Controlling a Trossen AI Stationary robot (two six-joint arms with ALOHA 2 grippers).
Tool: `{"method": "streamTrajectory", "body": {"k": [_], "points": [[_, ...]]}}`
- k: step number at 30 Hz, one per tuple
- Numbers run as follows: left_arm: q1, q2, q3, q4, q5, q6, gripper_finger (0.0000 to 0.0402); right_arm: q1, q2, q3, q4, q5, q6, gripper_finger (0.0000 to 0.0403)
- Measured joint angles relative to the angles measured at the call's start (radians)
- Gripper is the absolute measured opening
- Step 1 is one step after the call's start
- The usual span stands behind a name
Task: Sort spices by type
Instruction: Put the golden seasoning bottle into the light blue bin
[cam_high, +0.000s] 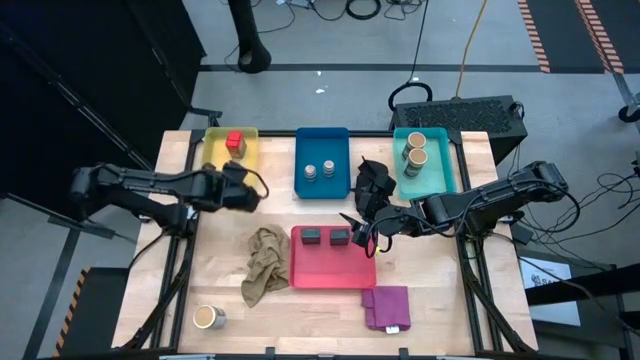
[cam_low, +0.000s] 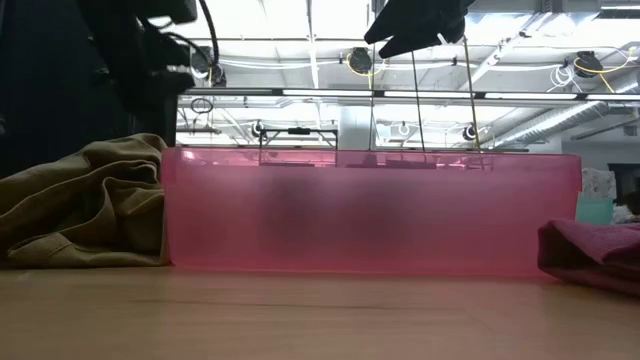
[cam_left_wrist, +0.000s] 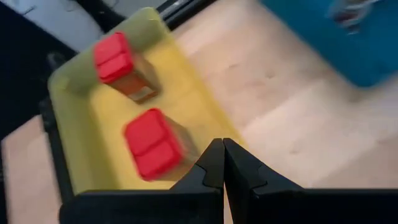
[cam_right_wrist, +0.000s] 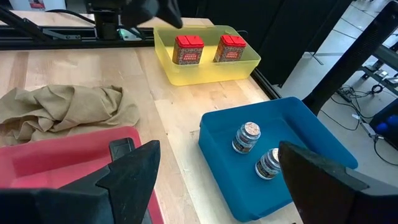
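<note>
Left hand (cam_high: 243, 192): clenched on nothing, fingers pressed together, hanging just below the yellow tray (cam_high: 232, 148) at the upper left of the high view.
Right hand (cam_high: 358, 227): released, fingers spread wide and empty, over the right end of the red tray (cam_high: 333, 268) at centre frame.
Red cubes (cam_right_wrist: 188, 49): two side by side inside the yellow tray, just beyond the left hand's fingertips.
Dark grey tins (cam_high: 325, 237): two along the red tray's upper wall, the right one just beside the right hand.
Silver round tins (cam_high: 319, 172): two together in the blue tray (cam_high: 322, 145), upper centre.
Tan jars (cam_high: 416, 149): two in the teal tray (cam_high: 438, 175), upper right; a third (cam_high: 208, 318) stands alone at the desk's lower left.
Cloths: beige cloth (cam_high: 265, 265) touching the red tray's left side; purple cloth (cam_high: 387, 307) at the red tray's lower right corner.
Open room: bare desk (cam_high: 300, 320) along the lower edge.
</note>
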Motion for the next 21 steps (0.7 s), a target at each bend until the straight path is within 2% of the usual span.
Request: {"method": "streamTrajectory", "body": {"k": [5, 12, 17, 19, 21], "points": [[-0.148, 0.000, 0.001, 0.000, 0.006, -0.132, 0.0004, 0.000, 0.000, 0.000, 0.000, 0.000, 0.004, 0.0308], [-0.364, 0.007, 0.021, 0.054, 0.090, -0.260, 0.0004, 0.000, 0.000, 0.000, -0.005, 0.000, 0.015, 0.0308], [-0.493, 0.055, 0.119, 0.061, 0.135, -0.303, 0.0004, 0.000, 0.000, 0.000, -0.005, 0.000, 0.016, 0.0308], [-0.536, 0.085, 0.172, 0.054, 0.179, -0.302, 0.0004, 0.000, 0.000, 0.000, -0.005, 0.000, 0.019, 0.0308], [-0.572, 0.114, 0.228, 0.041, 0.266, -0.302, 0.0004, 0.000, 0.000, 0.000, -0.005, 0.000, 0.019, 0.0308]]}}
